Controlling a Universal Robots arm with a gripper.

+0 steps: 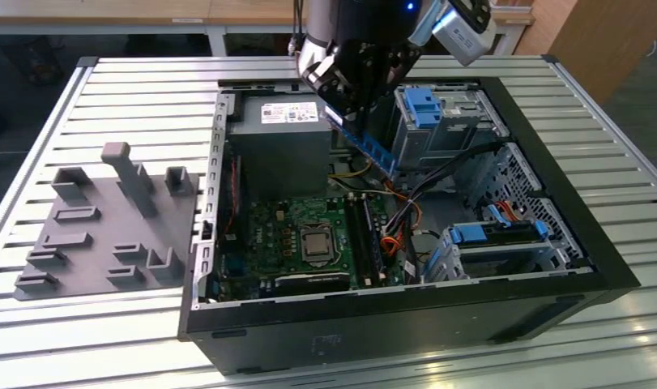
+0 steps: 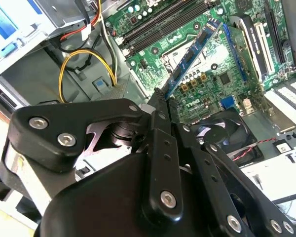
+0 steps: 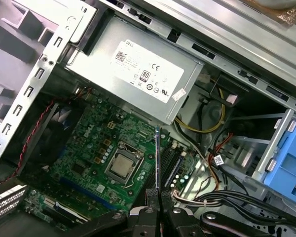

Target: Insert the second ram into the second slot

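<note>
The second ram (image 1: 373, 151), a thin blue-green stick, hangs tilted above the open computer case (image 1: 404, 304), with my gripper (image 1: 350, 121) shut on it near its middle. In the second wrist view the ram (image 2: 195, 54) reaches from the gripper (image 2: 160, 96) toward the motherboard (image 2: 227, 74). The first wrist view shows the ram (image 3: 158, 158) edge-on as a thin line, held above the board. The black memory slots (image 1: 369, 235) lie well below it, beside the CPU socket (image 1: 315, 243). Both wrist views show the slots (image 2: 163, 22) (image 3: 173, 165). The stick touches none of them.
A grey power supply (image 1: 279, 146) fills the case's far corner. Blue drive caddies (image 1: 425, 105) (image 1: 501, 231) and loose cables (image 1: 415, 190) crowd the exterior view's right side. A grey fixture plate (image 1: 101, 223) with upright posts lies on the slatted table (image 1: 112, 332) on the exterior view's left.
</note>
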